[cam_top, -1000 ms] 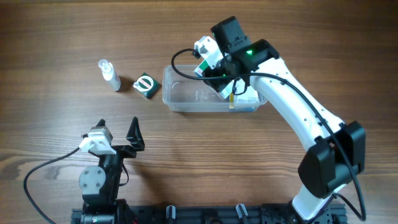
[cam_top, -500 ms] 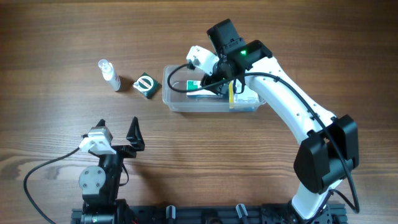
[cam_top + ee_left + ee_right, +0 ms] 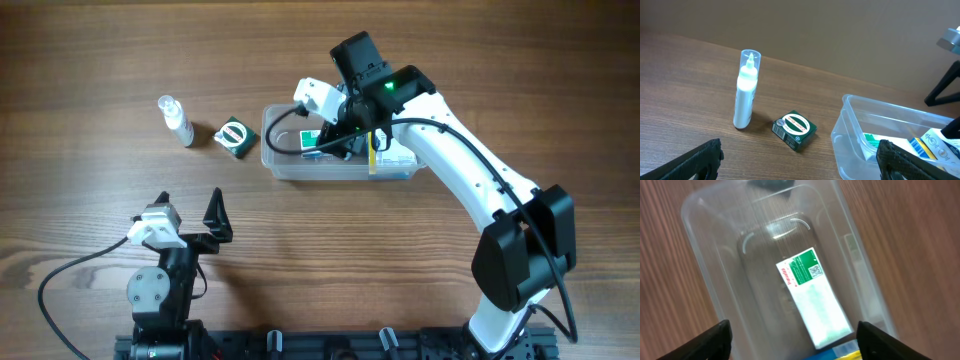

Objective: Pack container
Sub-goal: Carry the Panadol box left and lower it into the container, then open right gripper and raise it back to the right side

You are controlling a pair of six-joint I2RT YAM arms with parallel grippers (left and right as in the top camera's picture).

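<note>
Overhead view of a wooden bench (image 3: 100, 60). The clear container (image 3: 283, 165) sits just toward 12 o'clock of centre, with a green-and-white box (image 3: 812, 297) lying flat inside. The right pincer (image 3: 338, 135) hangs over it, spread wide and empty. The left pincer (image 3: 188, 208) rests spread at 7 o'clock. Risk: a spread finger may snag the container's wall when lifting and drag it.

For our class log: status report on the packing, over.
Left gripper open, parked. Right gripper open over the tub. Flat box inside; bottle and green box outside. Nothing blocking.
</note>
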